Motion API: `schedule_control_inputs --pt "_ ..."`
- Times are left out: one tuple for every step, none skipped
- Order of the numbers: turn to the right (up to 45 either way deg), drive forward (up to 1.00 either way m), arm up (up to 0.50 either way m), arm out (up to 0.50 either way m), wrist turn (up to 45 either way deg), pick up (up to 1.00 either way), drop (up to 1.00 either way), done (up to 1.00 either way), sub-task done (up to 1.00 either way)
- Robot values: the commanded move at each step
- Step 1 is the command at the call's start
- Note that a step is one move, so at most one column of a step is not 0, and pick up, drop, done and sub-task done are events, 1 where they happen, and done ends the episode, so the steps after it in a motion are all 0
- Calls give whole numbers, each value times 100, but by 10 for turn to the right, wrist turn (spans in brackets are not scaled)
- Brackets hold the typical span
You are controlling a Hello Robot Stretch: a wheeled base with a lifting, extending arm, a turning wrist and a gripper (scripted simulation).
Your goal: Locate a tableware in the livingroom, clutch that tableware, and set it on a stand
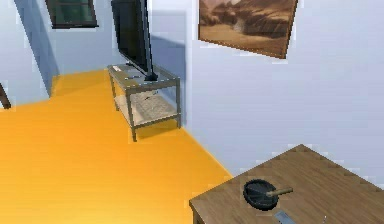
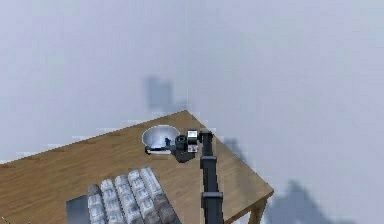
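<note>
A pale bowl [image 2: 158, 137] sat on the wooden table [image 2: 60, 175] near the wall, with the fingers [image 2: 168, 150] close by it. Whether they held anything could not be told.

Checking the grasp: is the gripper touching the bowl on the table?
Cannot tell. In the arm side view the gripper overlaps the bowl, hiding any contact or gap.

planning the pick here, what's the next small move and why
Probably a short, straight lift of the arm. The tool sits right at the pale bowl, which stands on the wooden table, and I cannot tell whether it holds it. If the bowl rises, head for the stand.
</note>
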Motion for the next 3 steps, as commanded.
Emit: schedule_control_inputs --pt "0 0 0 0 0 100 0 0 0" --pt "0 0 10 0 0 0 0 0 0" --pt "0 0 18 0 0 0 0 0 0"
